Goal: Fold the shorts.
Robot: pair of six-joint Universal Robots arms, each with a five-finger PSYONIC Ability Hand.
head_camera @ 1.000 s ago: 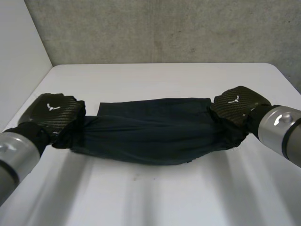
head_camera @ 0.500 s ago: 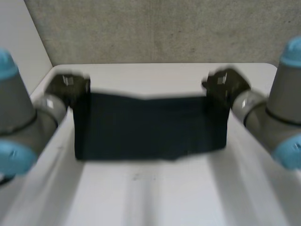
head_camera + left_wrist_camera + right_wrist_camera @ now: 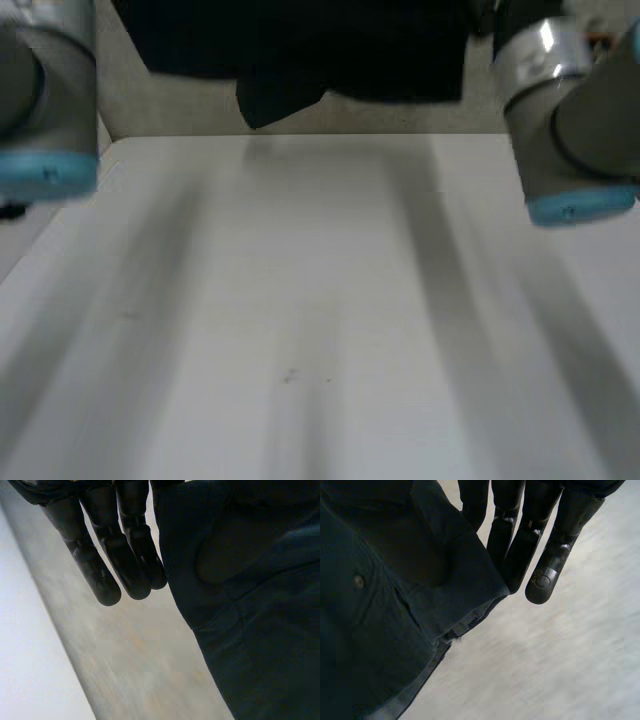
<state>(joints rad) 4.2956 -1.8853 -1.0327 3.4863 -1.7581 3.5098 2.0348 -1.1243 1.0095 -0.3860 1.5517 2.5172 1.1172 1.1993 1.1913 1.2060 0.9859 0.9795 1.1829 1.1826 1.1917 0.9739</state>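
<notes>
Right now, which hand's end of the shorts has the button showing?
The right hand: its wrist view shows a small round button on the shorts beside it. The left hand's end shows plain cloth and seams.

Right hand (image 3: 512, 540) grips dark shorts (image 3: 395, 605) beside its straight fingers (image 3: 547, 565).

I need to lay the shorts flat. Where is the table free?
The white table is bare between the left arm and right arm. Crowded above the far edge, where the shorts hang from left hand and right hand.
</notes>
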